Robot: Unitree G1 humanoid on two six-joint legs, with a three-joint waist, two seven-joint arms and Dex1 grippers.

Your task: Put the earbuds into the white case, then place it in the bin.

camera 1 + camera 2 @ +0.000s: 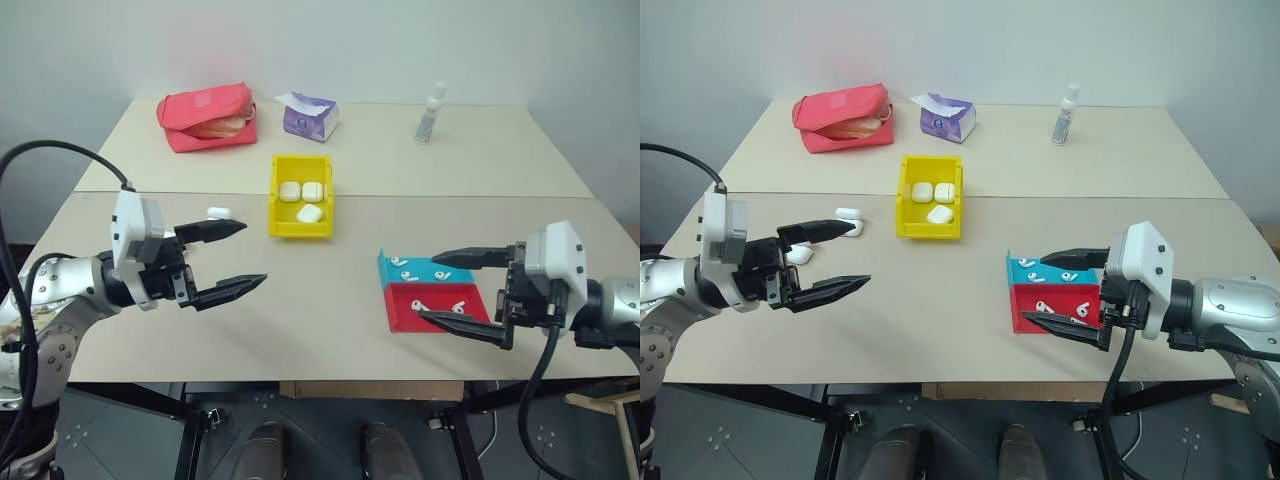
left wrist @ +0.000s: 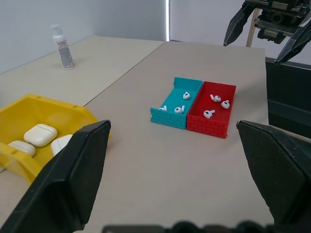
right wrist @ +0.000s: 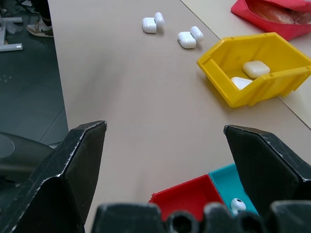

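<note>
1. The earbuds (image 2: 214,105) lie loose in a teal tray (image 2: 171,105) and a red tray (image 2: 216,124), set touching side by side near the table's (image 1: 330,310) front edge toward its right side. They lie just beside the right gripper (image 1: 460,288), between its spread fingers as the head views show them; it holds nothing.
2. Two white cases (image 3: 167,30) with lids flipped open lie on the table's left side, close past the left gripper (image 1: 830,258), whose fingers are also spread wide and empty.
3. The yellow bin (image 1: 300,222) sits mid-table between the two grippers, farther back, holding three closed cases (image 1: 301,197).
4. A red pouch (image 1: 208,117), a purple tissue pack (image 1: 310,116) and a small bottle (image 1: 430,112) stand along the far edge.
</note>
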